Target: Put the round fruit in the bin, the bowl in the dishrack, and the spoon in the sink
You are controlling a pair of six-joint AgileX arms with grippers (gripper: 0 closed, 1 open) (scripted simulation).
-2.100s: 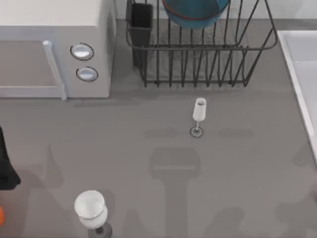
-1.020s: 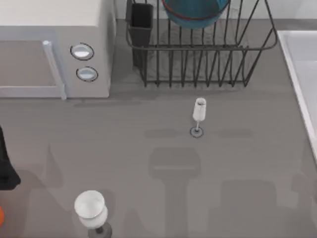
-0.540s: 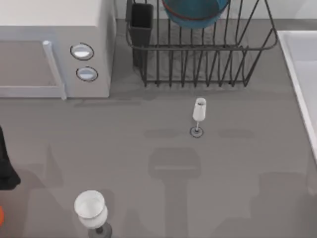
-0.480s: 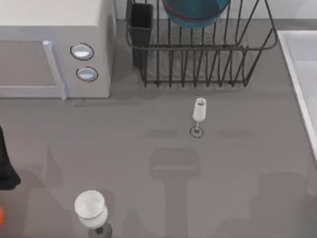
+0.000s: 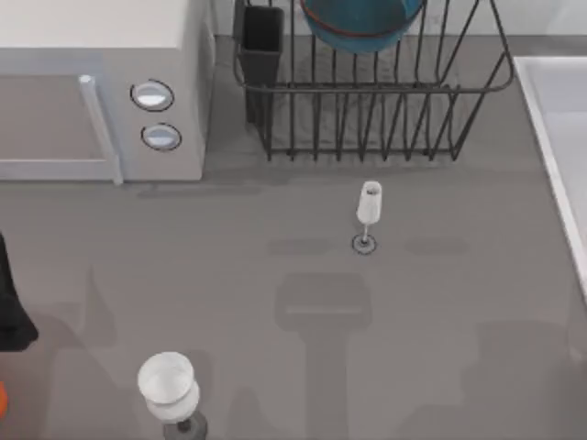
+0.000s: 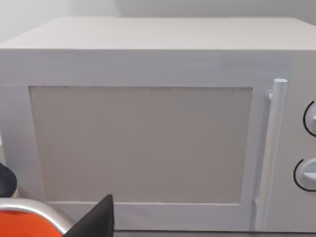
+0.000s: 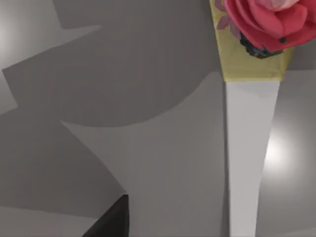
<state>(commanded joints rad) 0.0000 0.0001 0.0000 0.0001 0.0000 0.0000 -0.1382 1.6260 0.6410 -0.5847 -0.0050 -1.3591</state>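
Bowl (image 5: 362,23) is already sitting inside the dishrack (image 5: 367,87) up at 12 o'clock, so we'd call that part done. The job in hand looks like the spoon. Our right wrist camera is staring straight down at what we take for the spoon (image 7: 249,148): a long white handle widening into a yellow end with a red rose on it, lying flat on a grey surface. We can't tell if that surface is table or basin. The right gripper (image 7: 111,219) shows as a dark tip beside the handle, not touching it, and we can't tell how its jaws stand. The sink (image 5: 559,137) runs along the 3 o'clock edge. If the spoon isn't in there yet, the next move calls for centring over the narrow white handle, coming down, pinching across it and carrying it to 3 o'clock. The left arm (image 5: 11,312) sits parked at the 8 o'clock edge, and the left gripper (image 6: 96,222) faces the microwave (image 5: 101,82) at 10 o'clock, jaws impossible to read, with a small orange object (image 6: 24,224) right beside it.
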